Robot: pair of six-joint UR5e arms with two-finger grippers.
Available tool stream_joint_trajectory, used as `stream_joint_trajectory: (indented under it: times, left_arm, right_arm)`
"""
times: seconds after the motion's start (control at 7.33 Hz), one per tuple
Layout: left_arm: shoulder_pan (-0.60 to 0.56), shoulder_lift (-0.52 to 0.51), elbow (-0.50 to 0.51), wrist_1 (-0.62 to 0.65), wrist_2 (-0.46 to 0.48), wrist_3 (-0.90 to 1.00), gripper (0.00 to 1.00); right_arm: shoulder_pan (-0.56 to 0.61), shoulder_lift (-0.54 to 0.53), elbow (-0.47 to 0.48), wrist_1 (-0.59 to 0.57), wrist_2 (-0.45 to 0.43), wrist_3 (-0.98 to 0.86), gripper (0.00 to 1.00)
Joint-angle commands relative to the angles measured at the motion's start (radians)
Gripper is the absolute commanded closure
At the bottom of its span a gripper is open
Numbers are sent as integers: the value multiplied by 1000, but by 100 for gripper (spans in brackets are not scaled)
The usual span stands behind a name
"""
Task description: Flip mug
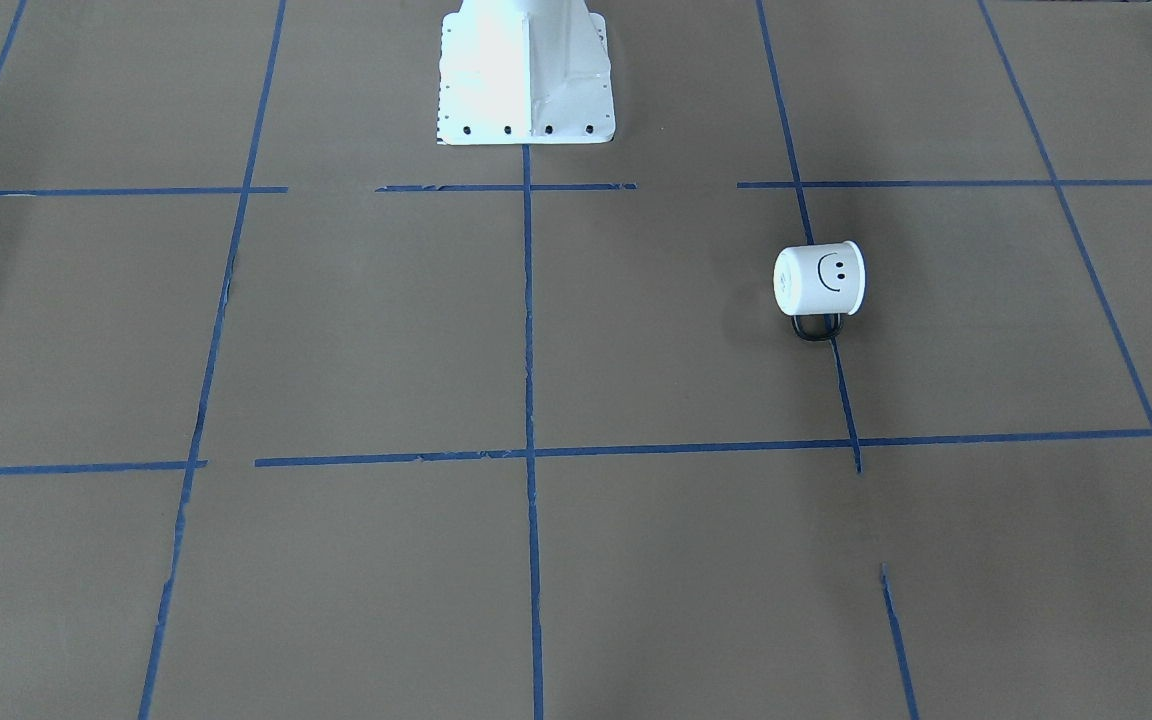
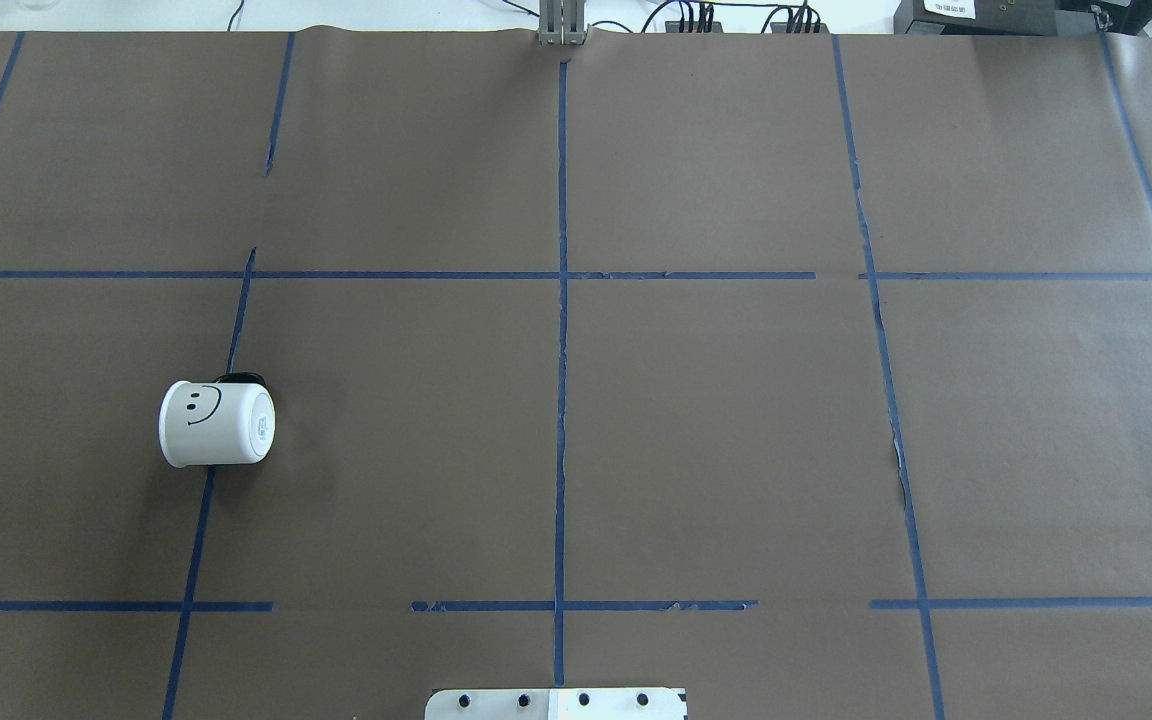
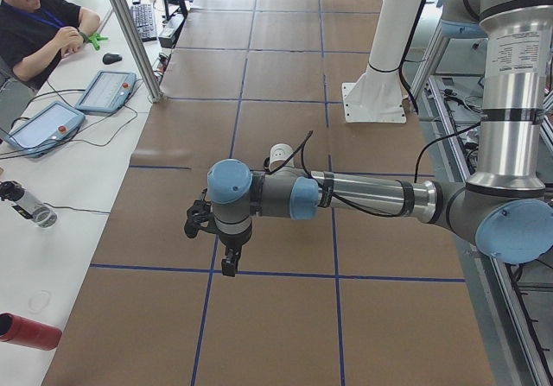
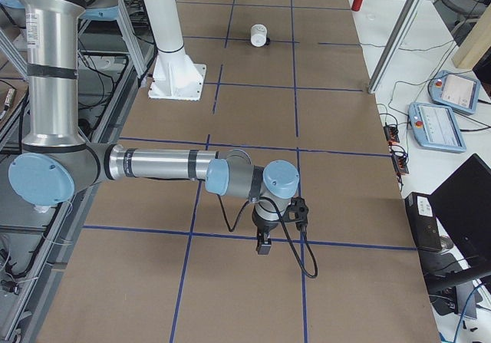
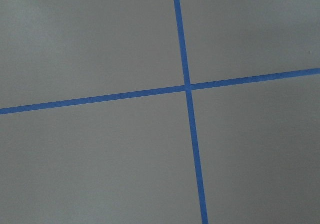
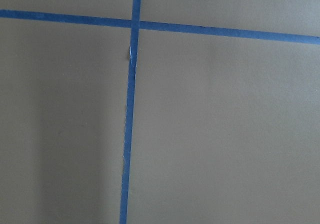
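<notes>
The white mug [image 1: 819, 280] with a black smiley face lies on its side on the brown table cover, on the robot's left half. In the overhead view the mug [image 2: 216, 423] has its base toward the table's middle and its black handle [image 2: 241, 379] on the far side. It shows small in the left view [image 3: 281, 154] and the right view [image 4: 260, 34]. My left gripper [image 3: 227, 266] hangs over the table beyond the mug, apart from it. My right gripper [image 4: 263, 245] hangs far from it. I cannot tell whether either is open or shut.
Blue tape lines [image 2: 562, 300] divide the table into a grid. The white robot pedestal [image 1: 526, 75] stands at the robot's edge. Beside the table are tablets [image 3: 104, 91], a seated operator [image 3: 39, 23] and a red bottle [image 3: 26, 330].
</notes>
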Motion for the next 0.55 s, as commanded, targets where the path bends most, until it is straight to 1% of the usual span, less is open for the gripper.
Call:
stream_joint_trajectory:
  times: [0.0,0.14,0.41]
  left_arm:
    - [2,-3,-2,0,0,1,0]
    - [3,-6,9,0,0,-2,0]
    - [11,-12,-5,1,0,0,0]
  right_arm:
    - [0,0,0,0,0,0,0]
    - [0,0,0,0,0,0,0]
    - [0,0,0,0,0,0,0]
